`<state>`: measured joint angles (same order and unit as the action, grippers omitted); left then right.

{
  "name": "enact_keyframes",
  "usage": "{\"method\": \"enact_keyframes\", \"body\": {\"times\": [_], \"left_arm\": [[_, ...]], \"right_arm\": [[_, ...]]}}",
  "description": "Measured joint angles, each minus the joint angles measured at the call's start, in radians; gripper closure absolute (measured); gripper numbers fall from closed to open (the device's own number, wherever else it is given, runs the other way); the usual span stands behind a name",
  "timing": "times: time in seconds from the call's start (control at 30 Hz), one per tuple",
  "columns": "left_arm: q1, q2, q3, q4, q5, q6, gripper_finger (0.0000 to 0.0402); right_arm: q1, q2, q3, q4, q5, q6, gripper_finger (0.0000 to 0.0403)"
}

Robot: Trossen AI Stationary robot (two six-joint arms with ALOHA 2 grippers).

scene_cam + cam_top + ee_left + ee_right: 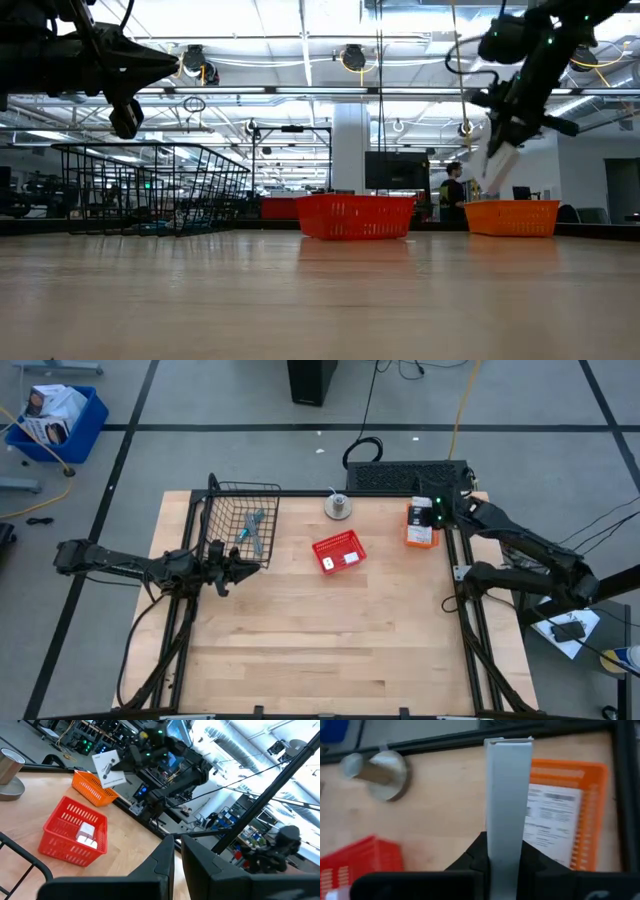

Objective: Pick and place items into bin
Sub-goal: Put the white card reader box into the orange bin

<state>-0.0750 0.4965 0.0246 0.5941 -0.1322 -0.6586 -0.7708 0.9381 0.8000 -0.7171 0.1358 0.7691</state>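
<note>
Left end effector hovers closed and empty by the wire basket at the surface's left edge. Right end effector pinches a white packet above the orange bin near the right edge — light, thin, stiff, best held edge-on.

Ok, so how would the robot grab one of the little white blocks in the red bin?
Probably from straight above, because the red bin walls them in on every side. The two blocks lie close together, so pinch one by the two sides its neighbour doesn't cover.
</note>
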Motion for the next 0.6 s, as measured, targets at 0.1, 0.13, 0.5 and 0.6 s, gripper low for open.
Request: {"method": "enact_keyframes", "body": {"times": [0.1,0.13,0.5,0.6], "left_arm": [[0.0,0.0,0.0,0.0,0.0,0.0,0.0364],[0.0,0.0,0.0,0.0,0.0,0.0,0.0364],[0.0,0.0,0.0,0.0,0.0,0.0,0.0364],[0.0,0.0,0.0,0.0,0.0,0.0,0.0364]], "right_arm": [[-0.101,0.001,-0.017,-0.001,-0.046,-0.04,0.0366],[-0.131,0.0,-0.017,0.004,-0.064,-0.06,0.0365],[-0.329,0.073,-0.017,0.052,-0.314,-0.15,0.0353],[-0.34,0.115,-0.017,0.049,-0.348,-0.172,0.0351]]}}
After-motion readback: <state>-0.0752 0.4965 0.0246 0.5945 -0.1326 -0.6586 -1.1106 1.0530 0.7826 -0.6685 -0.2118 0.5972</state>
